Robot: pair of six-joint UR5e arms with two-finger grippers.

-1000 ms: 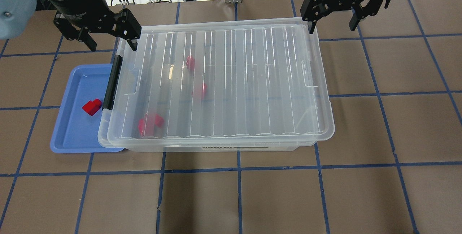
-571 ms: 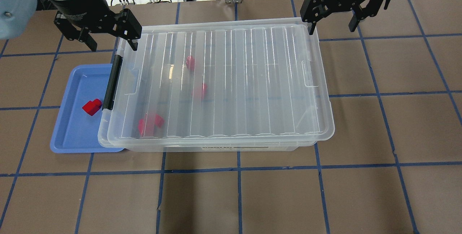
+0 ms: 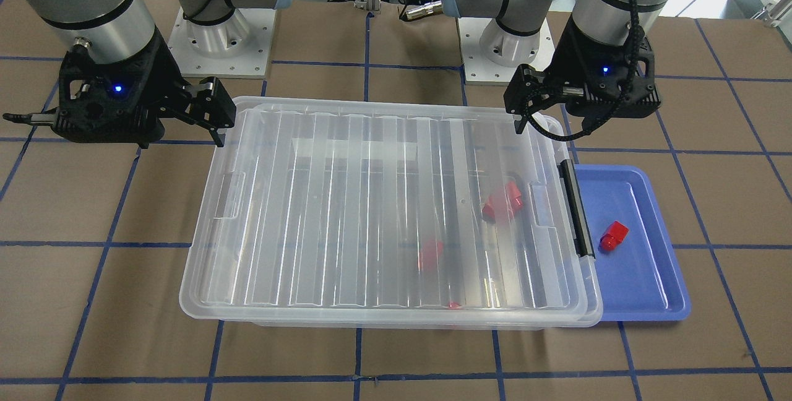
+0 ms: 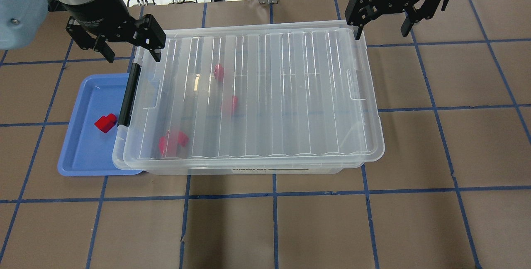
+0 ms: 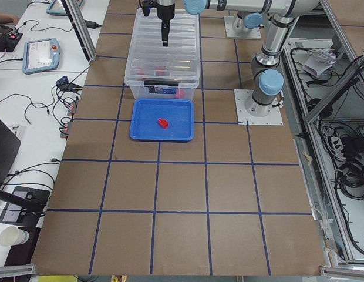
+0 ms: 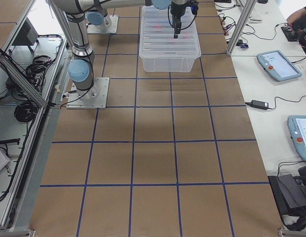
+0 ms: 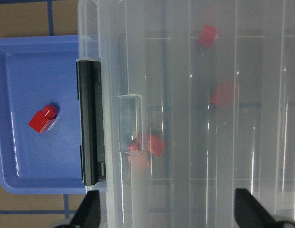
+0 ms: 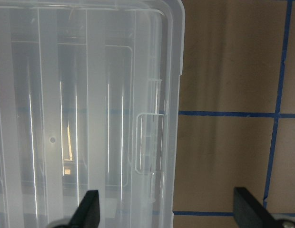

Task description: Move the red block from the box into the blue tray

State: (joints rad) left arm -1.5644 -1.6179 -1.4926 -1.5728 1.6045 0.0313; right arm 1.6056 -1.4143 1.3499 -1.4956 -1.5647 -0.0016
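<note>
Overhead view: you look down on a brown table (image 4: 290,227) crossed by blue tape lines.
Box (image 4: 375,152): clear, with its ribbed lid shut. It lies mid-table, long side running left to right, with a black latch (image 4: 128,94) on its left end.
Pair of blocks (image 4: 172,142): two red ones inside the box by the near left corner. They look blurred through the lid and appear to touch.
Tray (image 4: 83,157): blue, on the table at the box's left end. The box rim hides its right edge from you, so you cannot tell whether the two touch.
Red block (image 4: 105,123): lies loose in the tray's right half, just beside the latch, with nothing gripping it.
Third block (image 4: 229,103): inside the box, farther back, in the left half.
Fourth block (image 4: 218,72): inside the box, beyond the third and toward the far side.
Left gripper (image 4: 132,55): hangs high over the box's left end, fingers spread wide and empty. Its wrist view looks straight down on the latch, tray and red block.
Right gripper (image 4: 381,32): hangs high over the box's right end, fingers also spread wide and holding nothing. Its wrist view shows you the box's right rim and bare table.
</note>
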